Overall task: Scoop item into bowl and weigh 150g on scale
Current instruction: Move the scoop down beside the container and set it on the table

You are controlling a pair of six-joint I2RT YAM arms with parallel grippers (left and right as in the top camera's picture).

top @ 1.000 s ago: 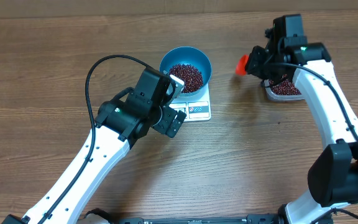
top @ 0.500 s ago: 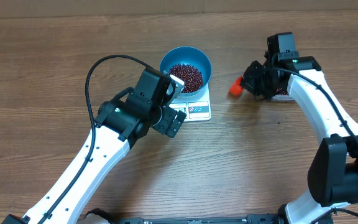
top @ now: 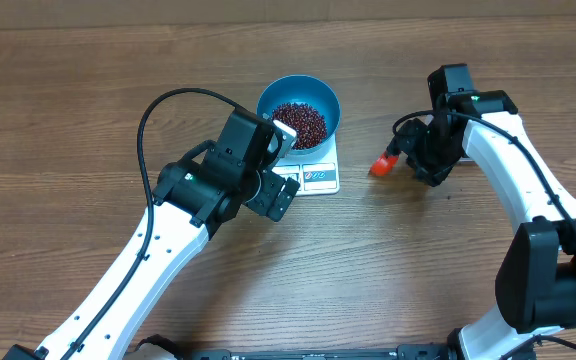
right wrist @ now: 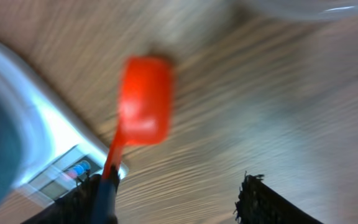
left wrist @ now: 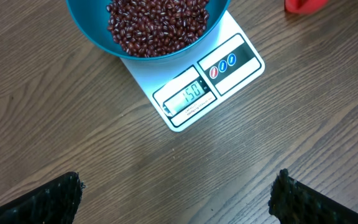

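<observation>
The right pincer (right wrist: 176, 202) has swung away from the far right of the surface (top: 88, 100) and come down between that spot and the scale (left wrist: 229, 68). It brought the red scoop (top: 381, 164) with it. Its jaws, clamped on the scoop handle a second ago, now stand apart in the right wrist view; the handle lies against one finger only, though the view is blurred. The left pincer (left wrist: 176, 193) has not moved. It hovers over the near edge of the scale with its jaws wide and nothing between them. The bowl (top: 298, 86) sits on the scale as before, holding the beans (top: 298, 122), and the display (left wrist: 190, 94) reads 150. Judged from this, the target weight is met and the scoop is being set down, so no further scooping should be needed. The beans are small, oval and glossy dark red-brown, heaped loosely and free to shift. The bowl is round, deep and smooth-walled, in plain blue. The scale is a flat white rectangle with rounded corners; a display window and a button panel with red and blue marks lie along its near edge. The scoop has a squarish red head on a thin handle. The surface is brown with a visible wood grain.
</observation>
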